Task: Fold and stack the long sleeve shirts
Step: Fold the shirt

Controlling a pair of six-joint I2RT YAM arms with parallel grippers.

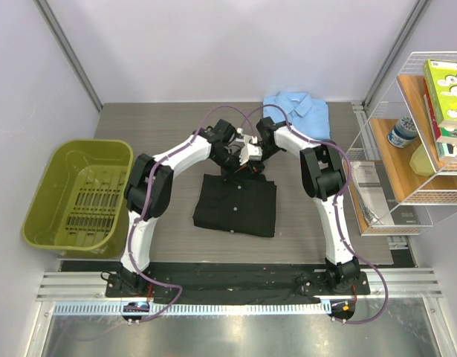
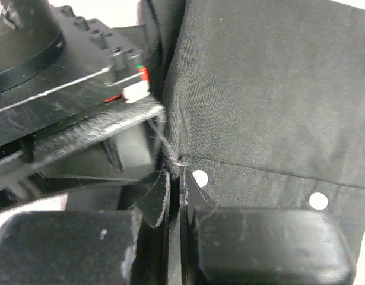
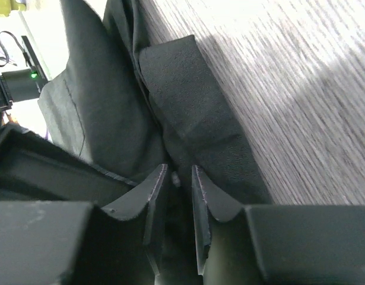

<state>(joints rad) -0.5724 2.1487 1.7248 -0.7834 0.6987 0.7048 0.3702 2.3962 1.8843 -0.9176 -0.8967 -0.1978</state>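
The black shirt (image 1: 235,207) lies folded in a rectangle mid-table, with its far edge bunched up between the two grippers. My left gripper (image 1: 232,158) is at that far edge, and in its wrist view the jaws (image 2: 175,178) are shut on the hem of the black shirt (image 2: 265,89), beside a white button. My right gripper (image 1: 256,159) meets it from the right. Its jaws (image 3: 179,172) are opening at a thick fold of the black shirt (image 3: 188,113). The light blue shirt (image 1: 296,111) lies folded at the back of the table.
A green bin (image 1: 42,216) stands on the left edge of the table. A wire shelf (image 1: 429,201) holding boxes and a jar stands on the right. The grey wood table (image 1: 154,126) lies bare around the shirts.
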